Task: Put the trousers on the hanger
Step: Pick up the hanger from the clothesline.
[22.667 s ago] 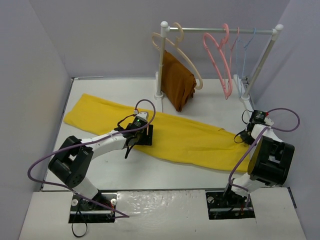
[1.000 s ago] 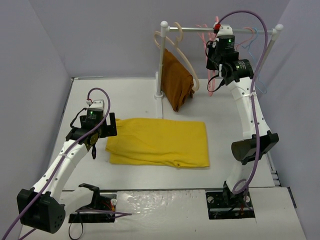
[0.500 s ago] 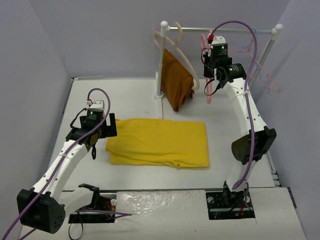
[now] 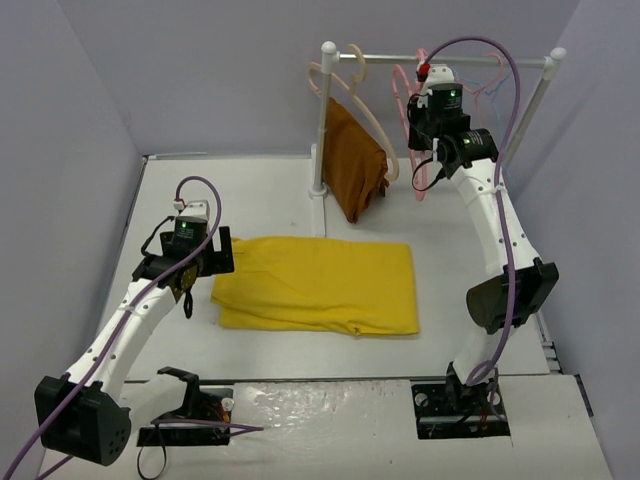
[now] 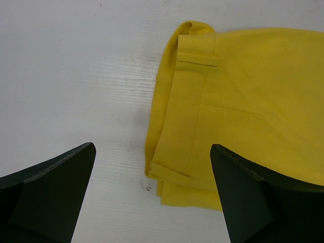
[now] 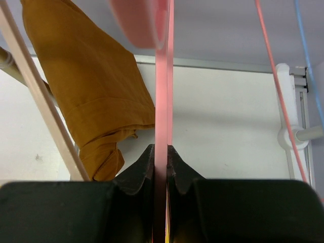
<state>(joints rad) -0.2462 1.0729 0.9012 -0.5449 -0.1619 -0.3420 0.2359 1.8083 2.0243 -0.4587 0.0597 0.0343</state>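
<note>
The yellow trousers [image 4: 320, 285] lie folded in a flat rectangle on the white table. My left gripper [image 4: 205, 266] hovers open over their left edge; in the left wrist view its jaws [image 5: 152, 202] stand wide apart with the folded waistband corner [image 5: 202, 101] between them, not touching. My right gripper [image 4: 422, 140] is raised at the rack and shut on a pink hanger [image 4: 403, 88]. In the right wrist view the jaws [image 6: 161, 152] pinch the pink hanger [image 6: 163, 91] edge-on.
A white clothes rack [image 4: 325, 120] stands at the back. A thick beige hanger [image 4: 380, 125] on it carries a rust-brown cloth [image 4: 352, 160]. A second thin pink hanger [image 6: 276, 76] and a light blue one [image 6: 309, 61] hang by the right post [image 4: 530, 110]. Grey walls enclose the table.
My right gripper has risen from near the table to the pink hanger at the rack. The hangers that swung out to the right have swung back. The left gripper has risen, and the trousers have gone from spread out to folded.
</note>
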